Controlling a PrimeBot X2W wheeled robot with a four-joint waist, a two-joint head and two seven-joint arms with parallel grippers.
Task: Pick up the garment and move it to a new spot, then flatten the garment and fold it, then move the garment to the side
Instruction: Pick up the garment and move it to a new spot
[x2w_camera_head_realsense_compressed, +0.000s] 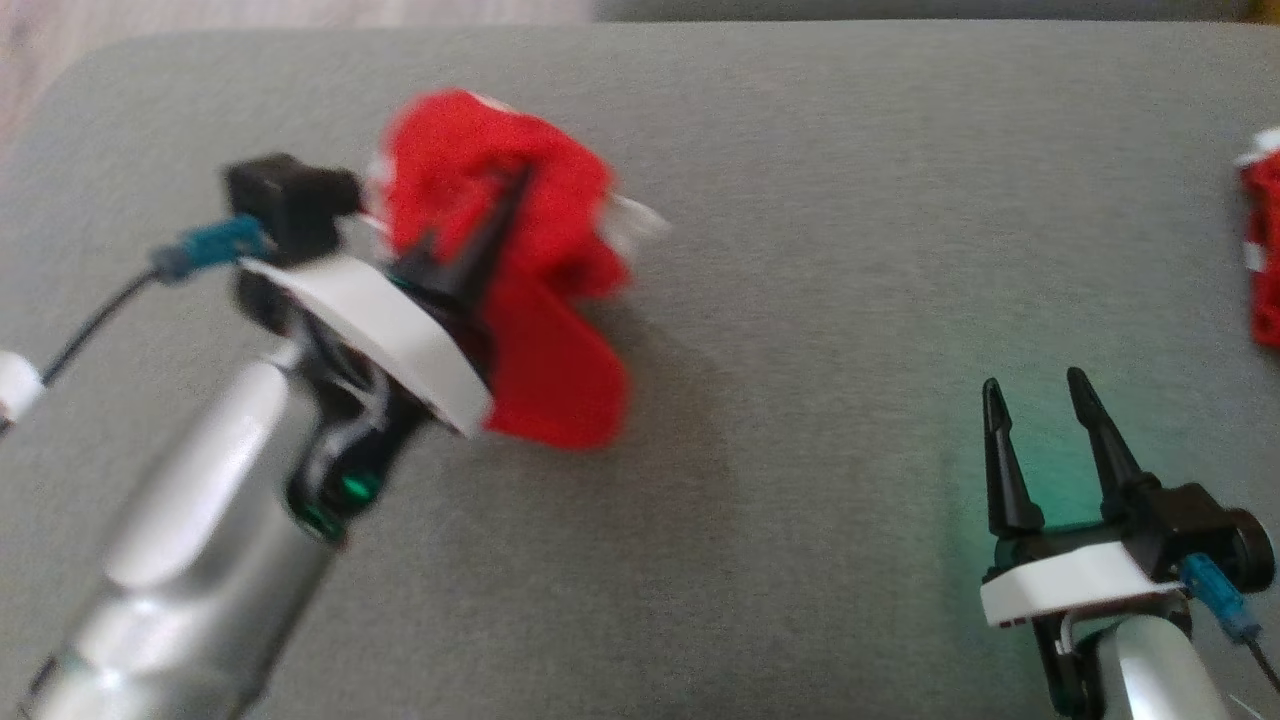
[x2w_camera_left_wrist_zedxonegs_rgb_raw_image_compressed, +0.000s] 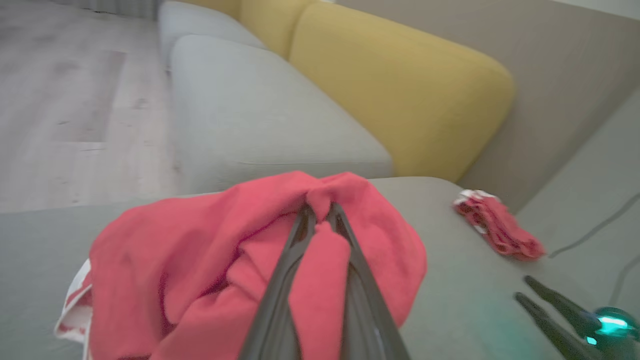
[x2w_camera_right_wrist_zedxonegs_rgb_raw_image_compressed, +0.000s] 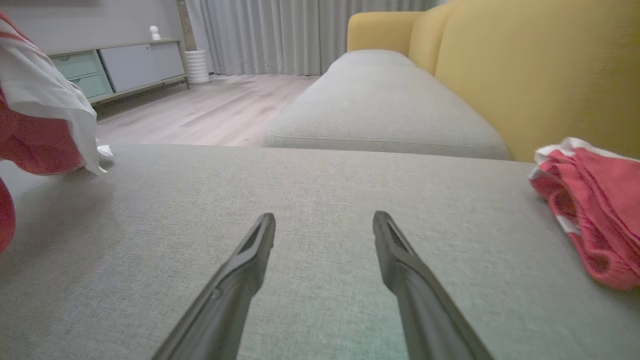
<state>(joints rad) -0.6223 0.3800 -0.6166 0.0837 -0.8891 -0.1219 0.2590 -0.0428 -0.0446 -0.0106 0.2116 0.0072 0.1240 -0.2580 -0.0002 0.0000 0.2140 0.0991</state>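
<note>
Carrying looks to be the step in hand, the first part of the task, in which the garment is picked up and taken to a new spot. The left gripper is clamped shut on a bunched fold of the red cloth, its two dark fingers pressed together with fabric pinched between them and spilling to both sides. In the head view the garment hangs in a crumpled lump around those fingers, over the left part of the grey sofa cushion, with a shadow on the cushion beneath it. It seems mostly raised, though I cannot tell whether its white lower edge touches the cushion. The right gripper hovers low over bare cushion well apart from the garment, jaws spread wide and holding nothing. A second red garment lies folded at the far right edge, beside the yellow backrest. By my judgement the next move calls for carrying the bundle across to open cushion, lowering it there and letting go. After that, both grippers would need to find edges or corners to spread it flat, since a mid-cloth pinch like this leaves it bunched.
</note>
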